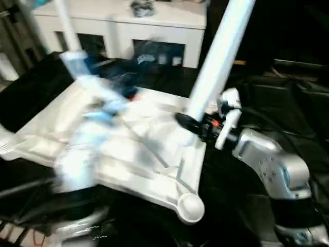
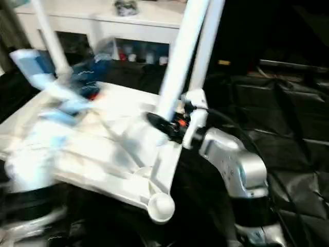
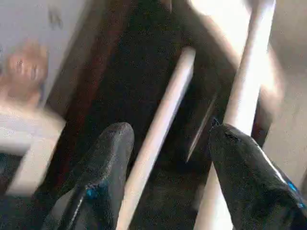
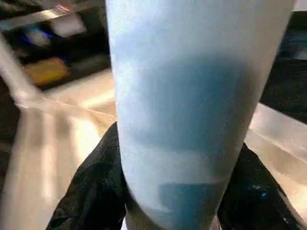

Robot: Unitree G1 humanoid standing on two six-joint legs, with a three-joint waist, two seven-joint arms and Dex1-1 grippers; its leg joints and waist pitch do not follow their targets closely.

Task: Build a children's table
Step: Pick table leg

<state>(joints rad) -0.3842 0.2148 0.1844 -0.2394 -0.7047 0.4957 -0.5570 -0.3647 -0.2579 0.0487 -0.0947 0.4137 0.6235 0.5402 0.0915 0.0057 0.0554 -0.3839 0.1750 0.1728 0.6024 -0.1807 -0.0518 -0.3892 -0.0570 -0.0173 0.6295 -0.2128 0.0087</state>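
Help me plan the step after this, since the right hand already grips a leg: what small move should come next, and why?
Probably lower the leg toward a corner socket of the upturned tabletop. The right hand clamps its lower end, held upright above the ribbed underside, and the near socket looks empty. Left hand is open, free to steady.

A white cabinet [image 1: 123,31] with glass doors stands behind black sheeting [image 1: 288,103] covering the floor.
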